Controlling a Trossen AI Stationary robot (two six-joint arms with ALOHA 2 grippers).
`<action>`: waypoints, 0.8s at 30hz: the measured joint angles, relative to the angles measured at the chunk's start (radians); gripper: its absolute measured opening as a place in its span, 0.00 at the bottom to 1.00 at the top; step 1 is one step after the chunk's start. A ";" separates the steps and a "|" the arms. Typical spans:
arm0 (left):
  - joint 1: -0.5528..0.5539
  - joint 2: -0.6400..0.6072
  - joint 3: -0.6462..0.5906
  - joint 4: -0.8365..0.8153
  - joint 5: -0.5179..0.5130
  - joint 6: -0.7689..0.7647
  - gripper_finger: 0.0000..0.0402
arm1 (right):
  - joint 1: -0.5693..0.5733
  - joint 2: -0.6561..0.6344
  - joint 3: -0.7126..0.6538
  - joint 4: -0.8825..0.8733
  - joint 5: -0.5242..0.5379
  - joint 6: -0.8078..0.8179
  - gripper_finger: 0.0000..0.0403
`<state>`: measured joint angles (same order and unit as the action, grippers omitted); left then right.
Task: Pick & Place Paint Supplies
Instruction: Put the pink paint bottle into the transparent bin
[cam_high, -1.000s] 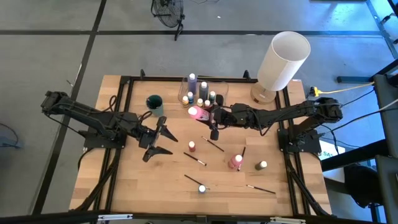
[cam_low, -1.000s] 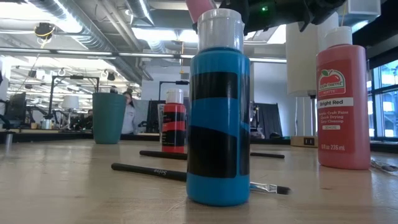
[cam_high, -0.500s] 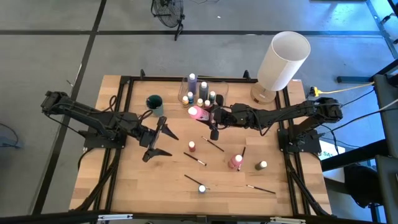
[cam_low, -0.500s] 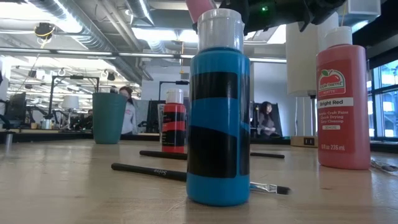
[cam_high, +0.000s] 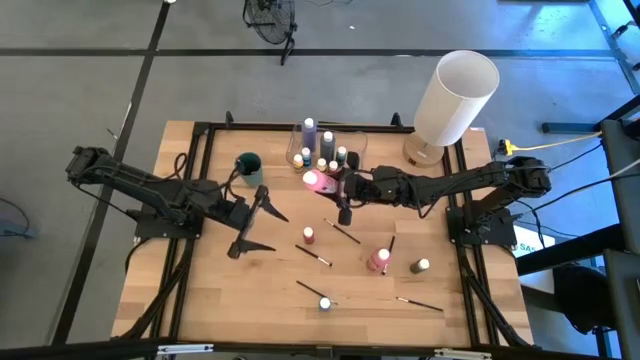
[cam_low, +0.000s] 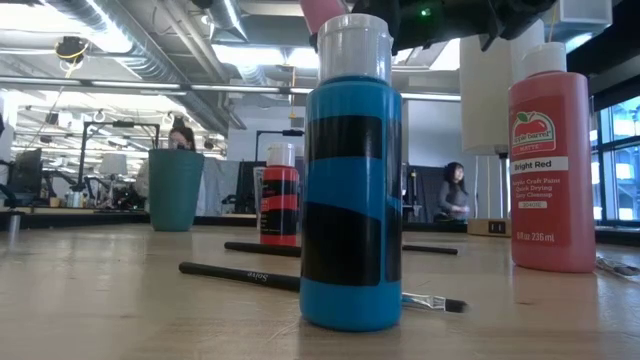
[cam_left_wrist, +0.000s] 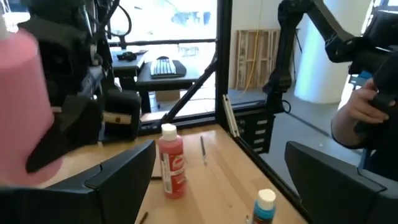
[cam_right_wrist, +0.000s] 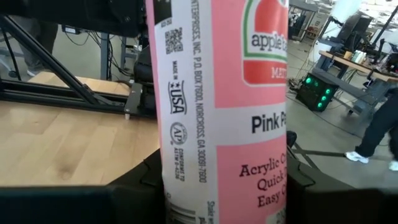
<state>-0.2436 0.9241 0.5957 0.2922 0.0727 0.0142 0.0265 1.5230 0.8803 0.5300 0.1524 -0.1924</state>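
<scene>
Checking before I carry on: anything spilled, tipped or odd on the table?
No spill visible. The right gripper holds a pink bottle beside the clear container. The loose brushes lie scattered flat; the other loose bottles stand upright.

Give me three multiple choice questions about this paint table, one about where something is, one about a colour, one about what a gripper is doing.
1. Where does the teal cup stand?
A. beside the clear container's left side
B. at the table's near right corner
C. inside the white cylinder

2. What colour is the bottle in the right gripper?
A. green
B. pink
C. blue

3. How is the left gripper?
A. shut on a brush
B. shut on a bottle
C. open, holding nothing

Answers: 1 A, the high view shows it left of the clear container. 2 B, the right wrist view shows the pink bottle. 3 C, its fingers are spread over bare wood.
</scene>
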 joint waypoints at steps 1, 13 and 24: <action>0.000 0.000 0.000 -0.002 0.001 -0.016 0.88 | 0.000 0.000 0.000 0.010 -0.008 -0.002 0.42; 0.004 0.000 0.000 0.019 -0.403 0.125 0.88 | 0.000 0.000 0.000 0.082 -0.145 -0.007 0.42; 0.005 0.011 0.000 0.034 -0.531 0.131 0.88 | 0.000 -0.001 0.000 0.151 -0.272 -0.009 0.42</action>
<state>-0.2382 0.9353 0.5957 0.3266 -0.4587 0.1448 0.0269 1.5223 0.8803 0.6813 -0.1193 -0.2016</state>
